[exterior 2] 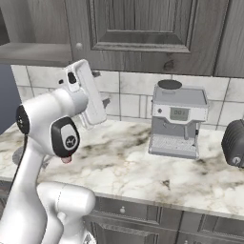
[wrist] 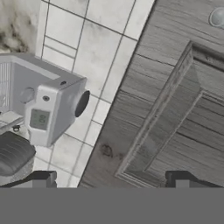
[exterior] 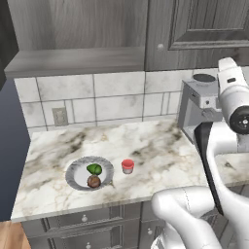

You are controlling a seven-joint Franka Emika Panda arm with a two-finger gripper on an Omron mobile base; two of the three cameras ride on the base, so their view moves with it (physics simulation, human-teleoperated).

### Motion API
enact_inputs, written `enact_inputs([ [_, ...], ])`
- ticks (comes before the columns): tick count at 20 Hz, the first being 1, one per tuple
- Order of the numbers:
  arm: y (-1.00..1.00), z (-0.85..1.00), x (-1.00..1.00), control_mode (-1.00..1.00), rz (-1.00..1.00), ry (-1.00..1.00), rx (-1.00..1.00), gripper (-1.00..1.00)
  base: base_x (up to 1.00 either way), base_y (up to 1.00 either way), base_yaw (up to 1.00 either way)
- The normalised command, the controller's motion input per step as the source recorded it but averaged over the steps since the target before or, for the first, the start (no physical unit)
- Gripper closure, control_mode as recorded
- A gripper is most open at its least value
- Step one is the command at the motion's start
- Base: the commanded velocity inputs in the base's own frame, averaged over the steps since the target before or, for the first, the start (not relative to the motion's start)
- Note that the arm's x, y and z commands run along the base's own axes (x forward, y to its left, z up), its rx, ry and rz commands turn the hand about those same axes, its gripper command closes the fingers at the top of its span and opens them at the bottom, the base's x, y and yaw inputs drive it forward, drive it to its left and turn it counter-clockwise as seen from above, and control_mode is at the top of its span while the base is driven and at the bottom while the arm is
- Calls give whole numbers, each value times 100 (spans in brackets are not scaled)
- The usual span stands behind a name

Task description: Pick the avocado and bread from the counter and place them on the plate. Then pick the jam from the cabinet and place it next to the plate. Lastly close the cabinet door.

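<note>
While my tool (wrist: pixel 111 181) stands spread wide and released, with nothing between its two dark fingertips (wrist: pixel 41 179), it points close at a cabinet door (wrist: pixel 175 109), a dark grey wood-grain panel with a raised frame and a small round knob (wrist: pixel 217 17) near one corner. Beside that door in my hand view sit the white wall tiles (wrist: pixel 87 43), a grey coffee machine (wrist: pixel 43 105) and a dark ribbed appliance (wrist: pixel 13 155).

From the left base view, my white arm (exterior: pixel 228 112) rises at the right, over the table (exterior: pixel 155 146), a white marble slab with grey-brown veins above grey drawers (exterior: pixel 82 223). Toward the front left of the table lies the plate (exterior: pixel 75 177), speckled grey at the rim. On it rest the avocado (exterior: pixel 95 169), green, and the bread (exterior: pixel 94 182), brown and round, the two touching or nearly so, the bread nearer the front edge. Just beside the plate, to its right and apart from it, stands the jam (exterior: pixel 128 166), a small red jar with a pale band.

Farther back, the coffee machine stands against the tiled wall, which also carries a wall socket (exterior: pixel 60 116). Above the tiles, the cabinet (exterior: pixel 73 29) shows its grey shelf board (exterior: pixel 73 61) uncovered at the left, with the knobbed door to its right.
</note>
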Motion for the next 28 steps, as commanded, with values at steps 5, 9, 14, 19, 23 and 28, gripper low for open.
enact_inputs([
  [5, 69, -20, -28, -100, 3, 2, -1, -100, 0, 0, 0],
  [9, 75, -25, -7, -100, 4, 0, -5, -100, 0, 0, 0],
  [14, 80, -17, 0, -100, 2, 0, -2, -100, 0, 0, 0],
  [19, 85, -17, 0, -100, 0, 0, -6, -100, 0, 0, 0],
  [23, 87, -19, 0, -100, 0, 0, -10, -100, 0, 0, 0],
  [28, 89, -25, 3, -100, 0, 0, -23, -100, 0, 0, 0],
])
